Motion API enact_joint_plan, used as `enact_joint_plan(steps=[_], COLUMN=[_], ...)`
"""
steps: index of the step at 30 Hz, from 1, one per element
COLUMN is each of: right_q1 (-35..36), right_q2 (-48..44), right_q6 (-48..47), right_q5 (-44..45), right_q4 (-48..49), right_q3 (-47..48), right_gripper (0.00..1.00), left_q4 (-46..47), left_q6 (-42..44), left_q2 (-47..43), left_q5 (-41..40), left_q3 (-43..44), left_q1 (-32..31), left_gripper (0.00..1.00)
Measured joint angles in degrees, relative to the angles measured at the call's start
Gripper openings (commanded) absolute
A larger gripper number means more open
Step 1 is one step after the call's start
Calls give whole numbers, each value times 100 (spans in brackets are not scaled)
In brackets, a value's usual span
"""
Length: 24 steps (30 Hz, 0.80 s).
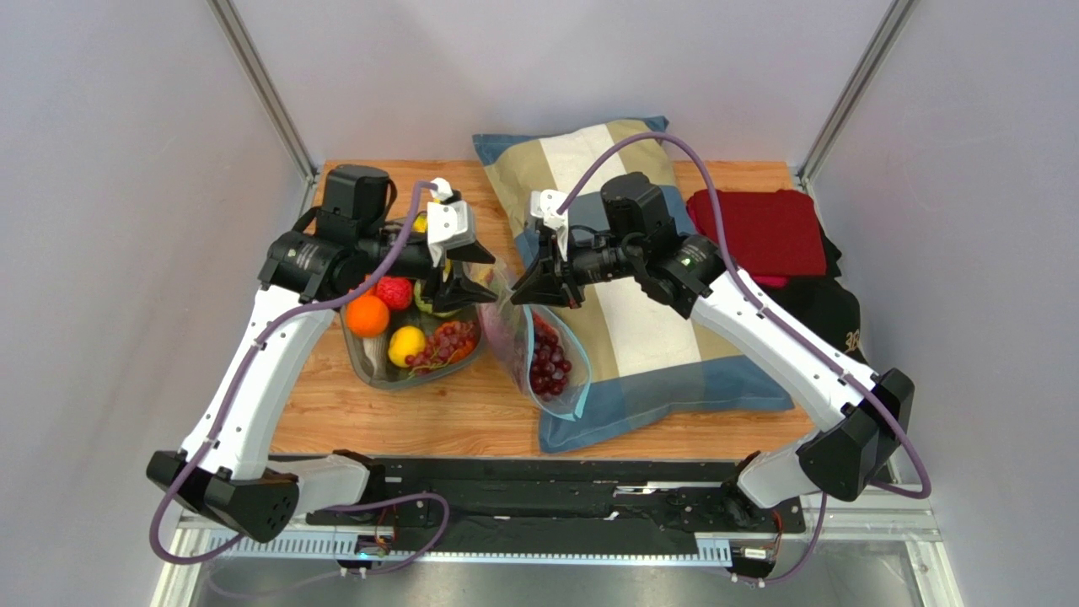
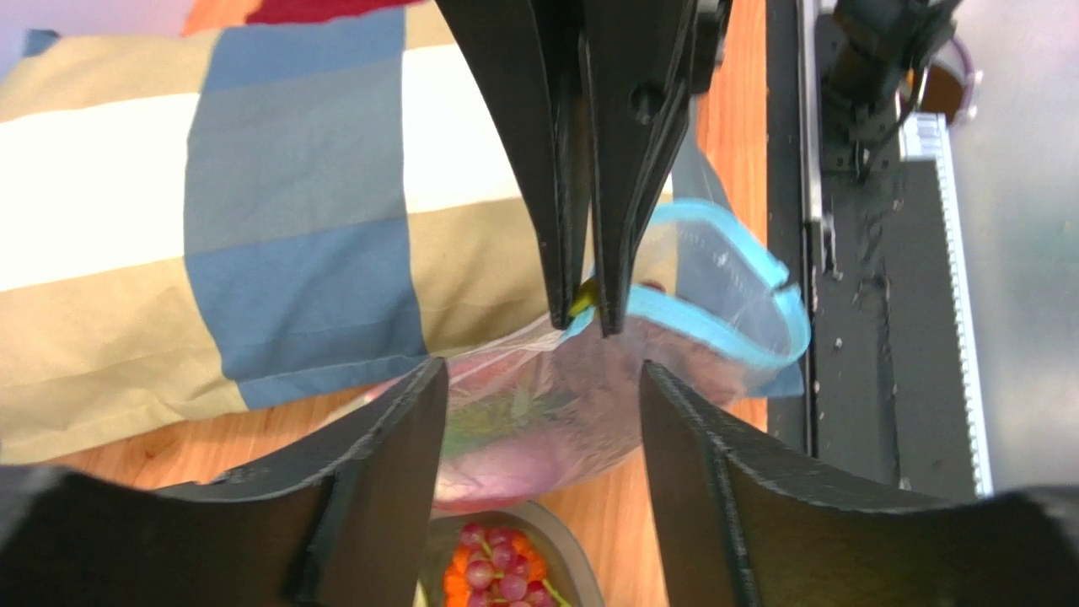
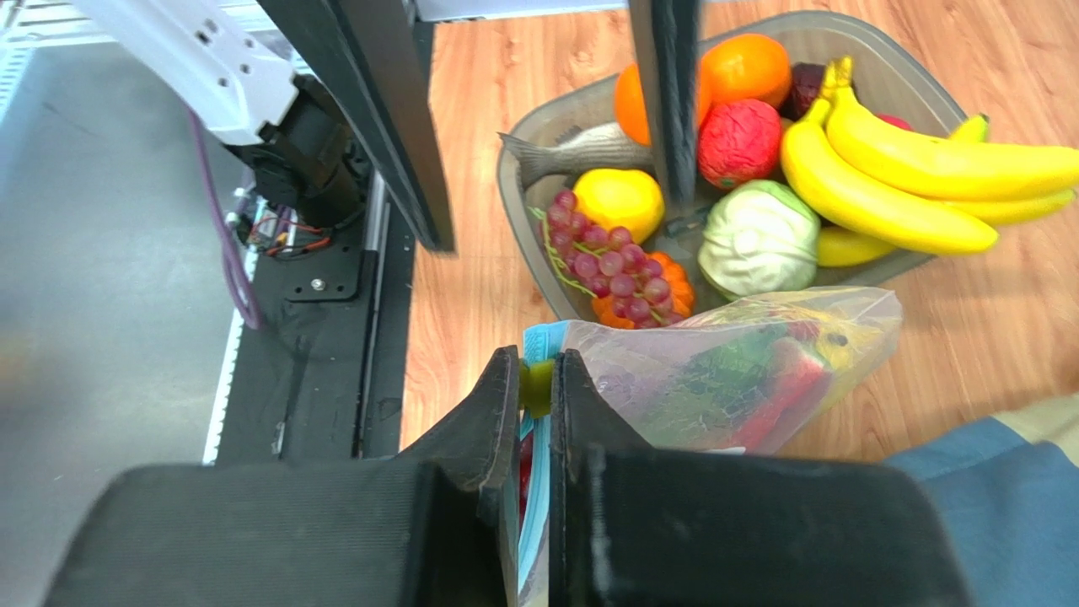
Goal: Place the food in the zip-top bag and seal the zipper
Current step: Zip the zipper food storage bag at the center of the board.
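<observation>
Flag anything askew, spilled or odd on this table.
Nothing is spilled or damaged. One oddity: the zip-top bag hangs askew above the pillow and the wooden table, its blue-edged mouth gaping, pinched at the rim by the right gripper.

The pillow (image 1: 646, 323) is a patchwork of blue, tan and cream blocks, with a dark red cloth (image 1: 756, 228) at upper right on the orange-brown wooden desk (image 1: 418, 417). The clear bag (image 3: 735, 367) has a light-blue zipper (image 2: 755, 253); the grey dish (image 3: 906, 82) holds yellow bananas (image 3: 887, 171), an orange (image 3: 750, 66) and purple grapes (image 3: 608, 259).
</observation>
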Motion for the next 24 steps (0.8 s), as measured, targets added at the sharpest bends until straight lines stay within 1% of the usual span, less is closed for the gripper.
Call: enact_joint_plan(steps=[5,9,12,13,14,15,16,17,18,24], right_q1=[-15,-26,-26,-26,-26,-26,-26,-26,-26,-52], right_q2=[0,-2,-4,-4,-4,-4,-4,-2,-2,-4], right_q6=[46,140,164,177,186,201,214,229,262,343], right_q5=[-271,-474,-570,-584,-597,-612,-625,-625,-632,-553], right_q4=[-116,-116,-111,-125,-131,-131,-131,-131,-133,-175], right_q3=[192,398,415,415,415,415,415,415,413,326], right_gripper=[0,0,0,0,0,0,0,0,0,0], left_q4=[-151,-138,-136,-136,-136,-136,-131,-136,-131,-103], left_q6=[385,542,564,564,566,568,568,564,551,407], left_q2=[232,245,258,262,267,267,267,267,267,289], left_q5=[-195,-188,-90,-72,-50,-44,-31,-7,-4,-116], left_q3=[0,0,0,0,-2,-4,-15,-39,-63,-188], left_q1=[-90,-87,-155,-219,-289,-367,-461,-546,-601,-651], left_gripper=[68,63,61,59,51,29,19,11,0,0])
